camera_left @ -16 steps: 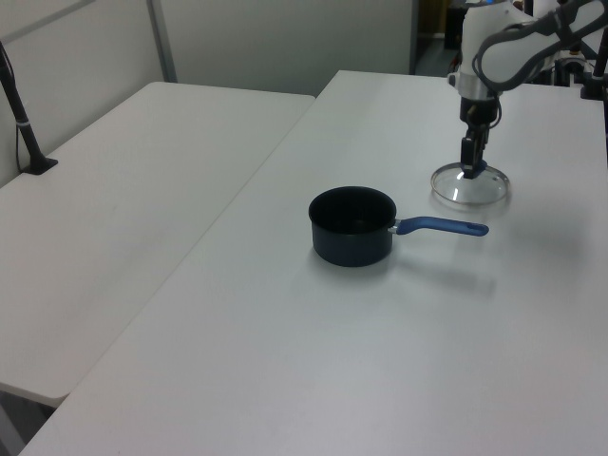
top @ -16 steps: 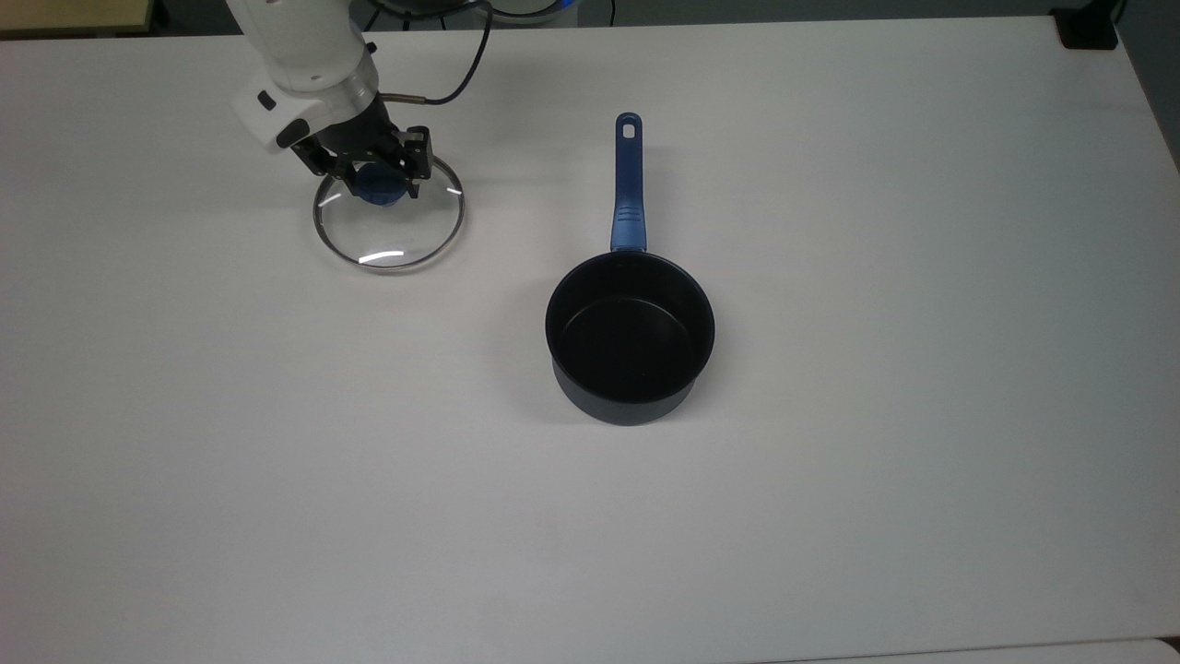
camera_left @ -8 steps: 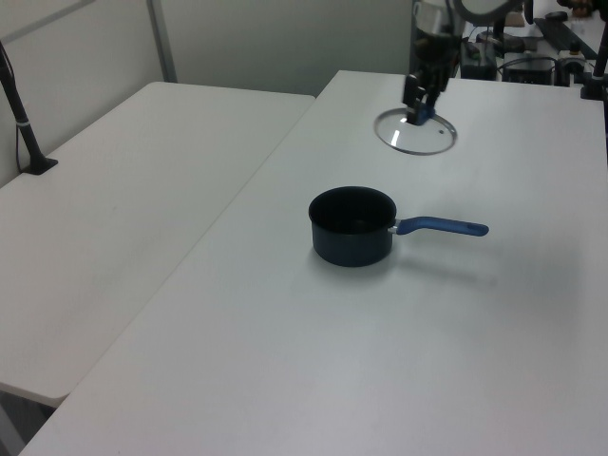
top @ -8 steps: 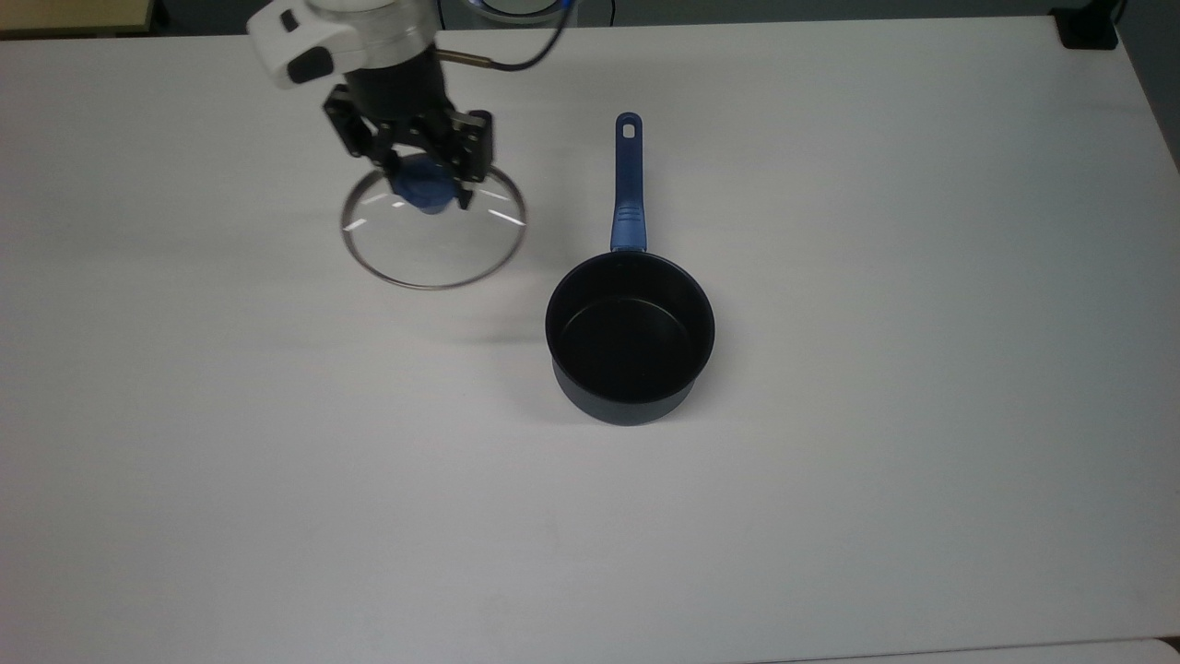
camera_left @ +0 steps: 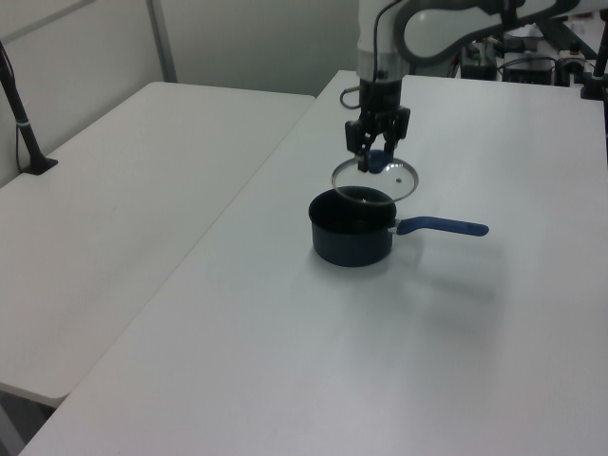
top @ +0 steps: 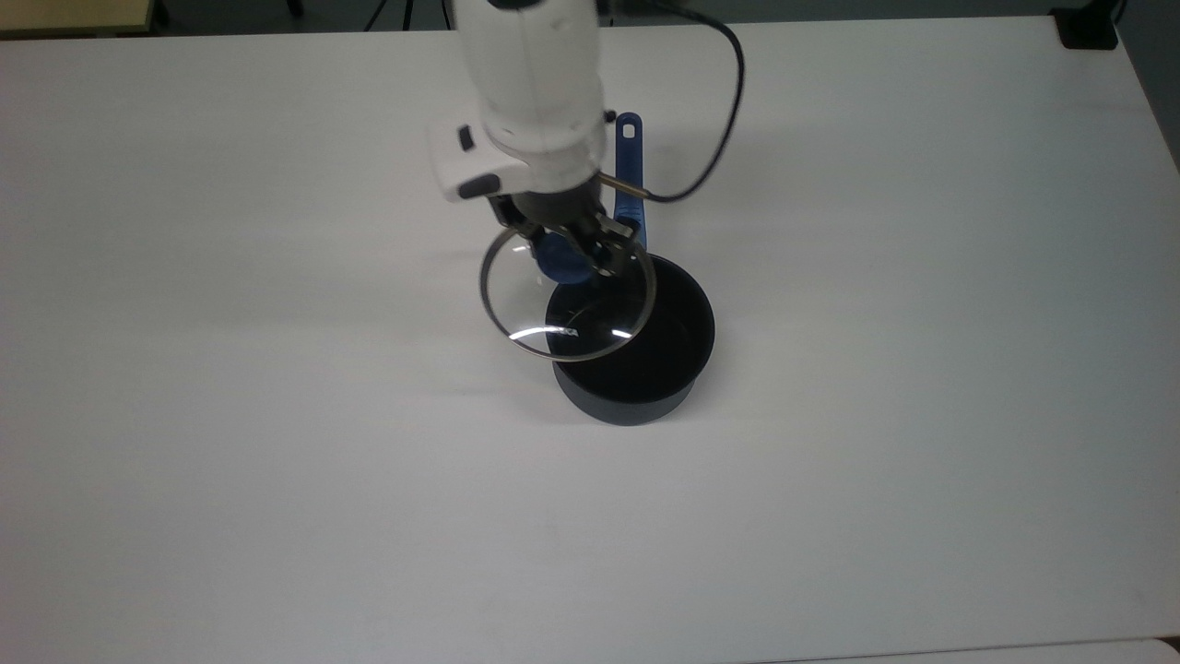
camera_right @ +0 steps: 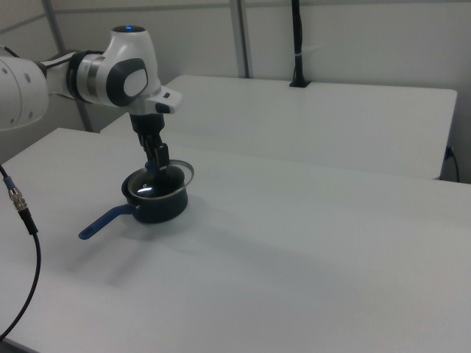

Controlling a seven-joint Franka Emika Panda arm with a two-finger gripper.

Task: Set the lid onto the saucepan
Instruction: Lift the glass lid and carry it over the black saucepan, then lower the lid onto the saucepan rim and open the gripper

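Observation:
The saucepan (top: 678, 355) stands near the table's middle, dark outside and black inside, with its blue handle (top: 629, 138) pointing to the top view's top. The lid (top: 539, 309), clear glass with a metal rim, hangs slightly tilted in the air. It overlaps the upper left part of the pan's rim in the top view. My gripper (top: 564, 251) is shut on the lid's blue knob (top: 556, 266). In the left view the gripper (camera_left: 378, 157) holds the lid (camera_left: 394, 182) just above and behind the saucepan (camera_left: 351, 233). In the right view the lid (camera_right: 176, 175) hovers close over the saucepan (camera_right: 158, 206).
The white table (top: 277, 461) is bare around the pan. A black cable (top: 728, 111) loops from the arm past the handle. A second table (camera_left: 114, 190) adjoins, with a black post (camera_left: 19, 114) on it. A dark object (top: 1088, 28) sits at the top view's far right corner.
The gripper has lifted the lid off the table and carried it to the top view's right and down, from beside the handle to partly over the saucepan. The saucepan has not moved.

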